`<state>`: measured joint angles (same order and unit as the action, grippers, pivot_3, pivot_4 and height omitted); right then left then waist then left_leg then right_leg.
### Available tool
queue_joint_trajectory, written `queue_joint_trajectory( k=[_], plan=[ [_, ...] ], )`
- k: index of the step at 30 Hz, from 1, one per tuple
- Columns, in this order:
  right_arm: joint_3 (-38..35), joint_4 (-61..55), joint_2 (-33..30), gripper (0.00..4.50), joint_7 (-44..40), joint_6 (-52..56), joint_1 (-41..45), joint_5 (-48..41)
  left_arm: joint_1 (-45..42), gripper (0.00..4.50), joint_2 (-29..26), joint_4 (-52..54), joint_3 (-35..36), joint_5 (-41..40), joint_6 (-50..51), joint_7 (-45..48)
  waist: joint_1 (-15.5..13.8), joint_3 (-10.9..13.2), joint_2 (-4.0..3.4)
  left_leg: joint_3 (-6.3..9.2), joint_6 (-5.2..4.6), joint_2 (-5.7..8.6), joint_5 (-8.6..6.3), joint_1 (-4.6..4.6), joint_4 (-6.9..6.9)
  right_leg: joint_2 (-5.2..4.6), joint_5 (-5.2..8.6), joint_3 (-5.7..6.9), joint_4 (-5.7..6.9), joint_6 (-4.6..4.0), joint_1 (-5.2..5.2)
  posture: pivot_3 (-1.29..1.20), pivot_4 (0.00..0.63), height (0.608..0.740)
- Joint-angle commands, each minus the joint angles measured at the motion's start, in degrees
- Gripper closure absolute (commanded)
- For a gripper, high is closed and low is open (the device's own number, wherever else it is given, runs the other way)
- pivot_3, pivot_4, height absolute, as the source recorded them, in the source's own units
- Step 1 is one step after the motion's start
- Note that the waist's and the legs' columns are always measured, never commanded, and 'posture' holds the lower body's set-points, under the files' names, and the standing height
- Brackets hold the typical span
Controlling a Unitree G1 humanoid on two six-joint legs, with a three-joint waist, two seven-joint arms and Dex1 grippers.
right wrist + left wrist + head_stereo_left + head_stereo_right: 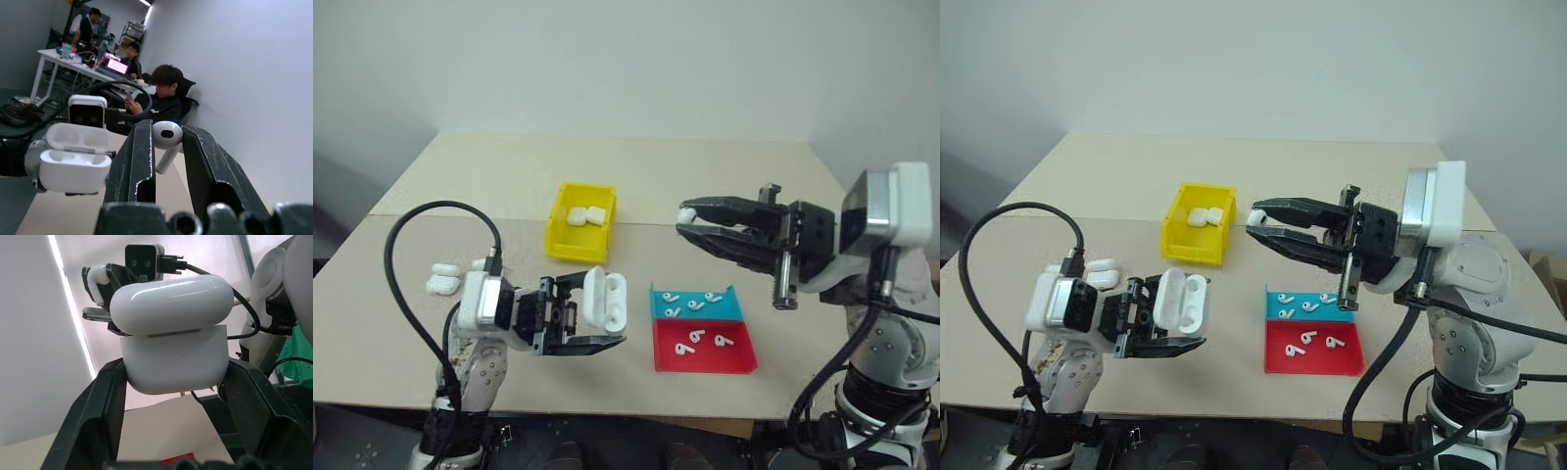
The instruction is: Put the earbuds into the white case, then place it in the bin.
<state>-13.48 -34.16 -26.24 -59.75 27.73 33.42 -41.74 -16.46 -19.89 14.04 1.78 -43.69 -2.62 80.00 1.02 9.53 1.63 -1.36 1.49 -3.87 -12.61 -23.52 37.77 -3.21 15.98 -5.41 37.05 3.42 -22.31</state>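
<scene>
The left gripper [592,313] is clamping the open, empty white case [604,297]; the right gripper [686,220] is pinching an earbud [166,139] nearby. Loading and binning in the yellow bin [564,241] remain.

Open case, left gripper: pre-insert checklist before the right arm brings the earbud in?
1. Left gripper shut on the white case: ok.
2. Case lid flipped open, both sockets showing empty in the right wrist view: ok.
3. Right gripper shut on an earbud, pinched at the head with the stem hanging free: ok.
4. Earbud stem lined up with a socket: not ok, the earbud is apart from the case, above and to its right.
5. Gap between the two grippers free of obstacles: ok.
6. Which socket fits this earbud: cannot tell.
</scene>
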Motion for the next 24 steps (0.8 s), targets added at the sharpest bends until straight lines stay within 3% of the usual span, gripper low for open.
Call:
queue_joint_trajectory(
  k=[1,9,24],
  plan=[
    [1.53,0.0,-0.38,3.61,-0.27,-4.29,0.32,-0.55,-1.66,1.77,0.92,-0.49,-0.86,1.37,-1.73,-0.44,-0.03,0.0,0.0,0.0,0.0,0.0,0.0,0.0,0.0,0.0,0.0,0.0,0.0,0.0,0.0,0.0,0.15,0.74],
    [7.21,3.1,0.07,3.61,-2.18,-12.58,-0.02,2.55,-5.44,1.77,2.71,-2.69,-2.44,3.01,-2.23,-0.96,0.0,0.0,0.0,0.01,0.0,0.01,0.0,0.0,0.01,0.0,0.0,0.0,0.01,0.0,0.01,0.0,0.15,0.74],
    [11.21,4.71,-0.97,3.61,-2.27,-16.64,-0.31,4.3,-7.52,1.77,3.81,-3.37,-2.54,3.56,-1.71,-2.75,-0.1,0.0,0.0,0.02,0.0,0.0,0.0,-0.01,0.01,0.01,0.0,0.01,0.0,0.01,0.0,0.0,0.15,0.74]
  ],
)
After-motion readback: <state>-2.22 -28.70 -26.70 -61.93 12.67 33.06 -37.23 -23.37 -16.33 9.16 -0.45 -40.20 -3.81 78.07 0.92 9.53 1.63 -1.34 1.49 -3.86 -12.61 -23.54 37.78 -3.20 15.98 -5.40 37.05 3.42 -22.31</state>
